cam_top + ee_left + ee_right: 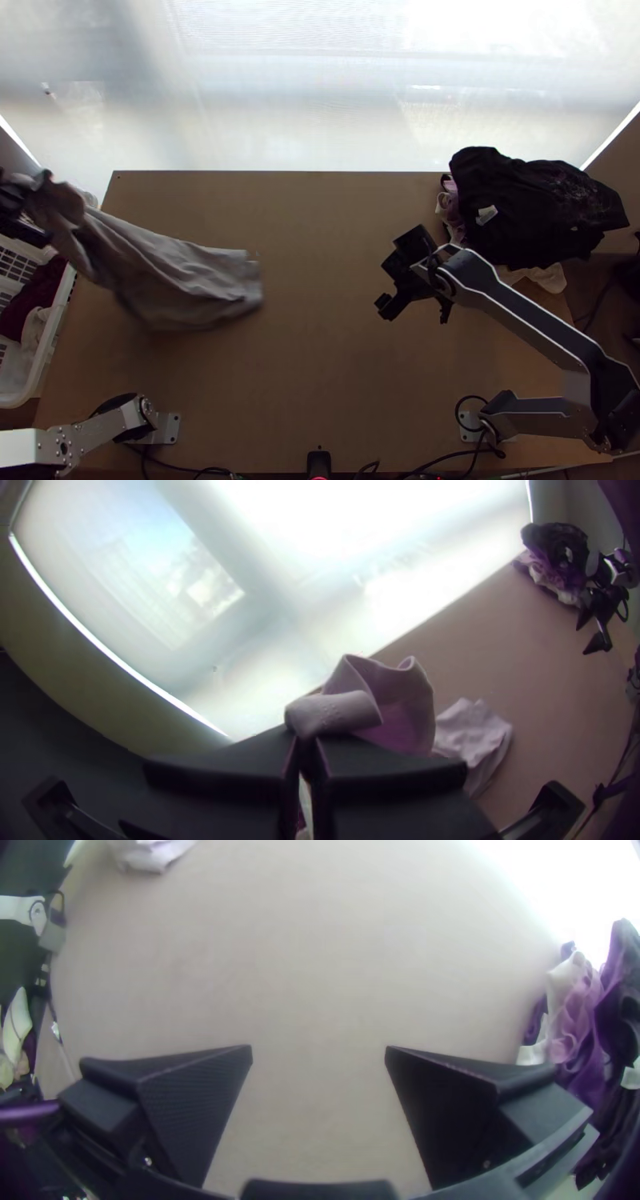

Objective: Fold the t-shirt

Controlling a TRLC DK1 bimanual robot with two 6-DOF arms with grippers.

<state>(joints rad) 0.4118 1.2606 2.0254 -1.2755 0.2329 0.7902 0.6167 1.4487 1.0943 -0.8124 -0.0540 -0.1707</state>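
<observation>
At the far left, the left gripper (34, 184) has its two black fingers closed on a bunched end of the light grey t-shirt (180, 276), holding it up beyond the left edge of the wooden table (336, 376), near the white laundry basket (54, 330), while the rest slopes down in loose creases toward the left part of the tabletop. Right of the middle, the right gripper (414, 308) hangs over the table, its fingers wide apart with nothing between them, near a heap of black, purple and white clothes (528, 200) at the far right.
</observation>
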